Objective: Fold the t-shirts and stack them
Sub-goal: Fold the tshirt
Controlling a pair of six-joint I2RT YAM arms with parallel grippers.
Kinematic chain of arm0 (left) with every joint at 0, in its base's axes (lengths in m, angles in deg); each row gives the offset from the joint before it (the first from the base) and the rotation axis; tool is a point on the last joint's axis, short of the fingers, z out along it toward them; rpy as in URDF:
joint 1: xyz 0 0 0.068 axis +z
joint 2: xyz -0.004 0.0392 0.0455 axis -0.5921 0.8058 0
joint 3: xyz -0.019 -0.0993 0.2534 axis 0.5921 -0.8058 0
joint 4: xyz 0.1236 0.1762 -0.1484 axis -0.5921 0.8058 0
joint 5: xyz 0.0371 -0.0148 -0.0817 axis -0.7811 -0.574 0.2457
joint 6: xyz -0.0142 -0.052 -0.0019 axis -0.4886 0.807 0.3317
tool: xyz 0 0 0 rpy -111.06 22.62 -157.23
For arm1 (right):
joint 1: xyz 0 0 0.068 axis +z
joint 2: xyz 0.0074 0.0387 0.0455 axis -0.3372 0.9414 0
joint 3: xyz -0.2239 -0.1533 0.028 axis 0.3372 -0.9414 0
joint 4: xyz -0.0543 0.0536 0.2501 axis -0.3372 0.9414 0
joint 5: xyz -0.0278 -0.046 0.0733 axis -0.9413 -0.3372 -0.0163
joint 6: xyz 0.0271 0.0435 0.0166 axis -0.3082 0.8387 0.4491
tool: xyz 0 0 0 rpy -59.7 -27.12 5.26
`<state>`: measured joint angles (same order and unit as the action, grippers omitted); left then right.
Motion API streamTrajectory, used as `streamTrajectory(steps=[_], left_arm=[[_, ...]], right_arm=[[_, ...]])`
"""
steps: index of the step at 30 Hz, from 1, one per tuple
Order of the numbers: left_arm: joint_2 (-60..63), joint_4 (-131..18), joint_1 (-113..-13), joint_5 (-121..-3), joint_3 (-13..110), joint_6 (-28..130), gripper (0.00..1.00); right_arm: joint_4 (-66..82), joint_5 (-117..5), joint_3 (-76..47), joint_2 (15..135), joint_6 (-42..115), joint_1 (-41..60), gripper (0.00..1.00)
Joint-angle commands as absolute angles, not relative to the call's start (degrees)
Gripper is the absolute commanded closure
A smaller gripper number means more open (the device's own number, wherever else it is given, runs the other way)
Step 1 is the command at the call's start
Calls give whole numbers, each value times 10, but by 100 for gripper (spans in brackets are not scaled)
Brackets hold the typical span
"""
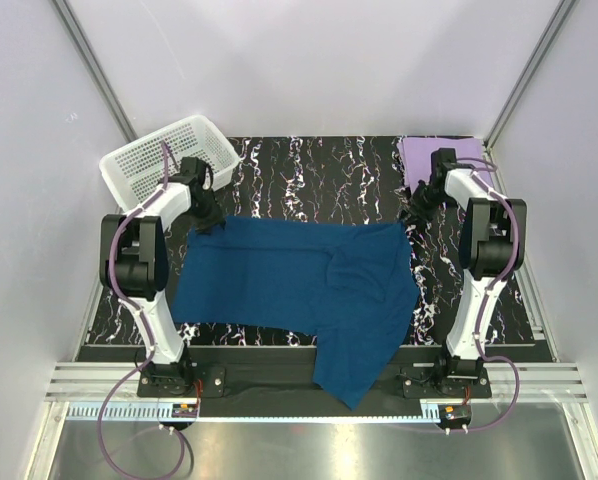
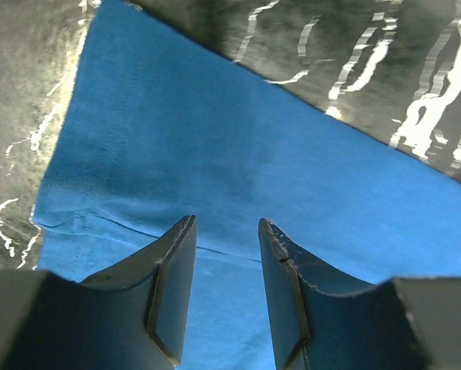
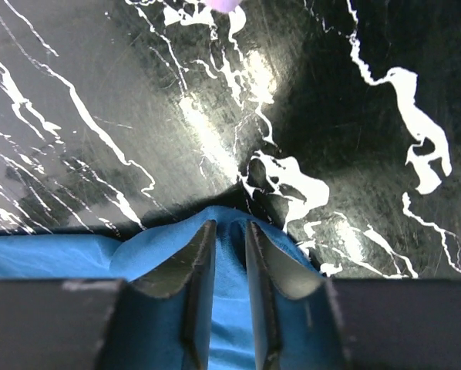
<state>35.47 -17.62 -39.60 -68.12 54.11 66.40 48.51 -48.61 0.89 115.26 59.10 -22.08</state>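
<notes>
Blue cloth takes up only a small part of the overhead view. The blue t-shirt (image 1: pixel 279 275) is spread across the middle of the black marbled surface (image 1: pixel 309 170). Its left half lies pretty flat, its right half is rumpled into a few soft folds, and one chunk of it hangs over the near edge at bottom centre of the frame. The lavender t-shirt (image 1: pixel 426 155) sits in the upper right corner, folded into a small rectangle and well apart from the blue one. A white perforated basket (image 1: pixel 129 170) is parked at an angle in the upper left corner, just beyond the left arm. The left jaws are down at the blue shirt's upper left corner. In the left wrist view they stand moderately apart, and smooth cloth shows under and between them, so nothing is gripped there as far as I can see. The right jaws are at the shirt's upper right corner. In the right wrist view they're narrow, and the shirt's edge bunches into a little ridge that runs up between the two fingers, so it looks pinched. Beyond that ridge it's just bare black surface with white veining.
</notes>
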Motion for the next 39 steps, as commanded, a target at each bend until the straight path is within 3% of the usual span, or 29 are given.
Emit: streamTrajectory(steps=[1,6,13,19,24,25,26,28,29,32,37,39], left_arm=[[364,-183,-393,-718,563,655,57],[387,-183,-393,-724,565,660,57],[415,-201,-390,-674,561,674,59],[385,-220,-392,-666,552,670,58],[324,-233,-396,-665,525,655,47],[313,-230,-398,-660,519,653,39],[289,-229,-400,-656,514,651,37],[261,-218,-404,-655,492,647,30],[232,-213,-409,-654,484,646,28],[182,-182,-423,-666,453,643,21],[52,-121,-447,-689,366,645,27],[8,-98,-447,-695,330,670,38]], right_arm=[[466,-466,34,1157,581,-224,76],[479,-490,45,1165,592,-230,100],[434,-567,50,1149,581,-232,100],[476,-582,169,1206,544,-233,100],[497,-576,212,1231,533,-233,99],[508,-580,222,1233,528,-233,96],[520,-580,237,1234,529,-233,82],[547,-576,239,1225,539,-233,65],[561,-579,239,1214,541,-233,51],[632,-619,243,1184,531,-231,35],[704,-663,162,1081,509,-202,31],[718,-663,120,1018,505,-146,31]])
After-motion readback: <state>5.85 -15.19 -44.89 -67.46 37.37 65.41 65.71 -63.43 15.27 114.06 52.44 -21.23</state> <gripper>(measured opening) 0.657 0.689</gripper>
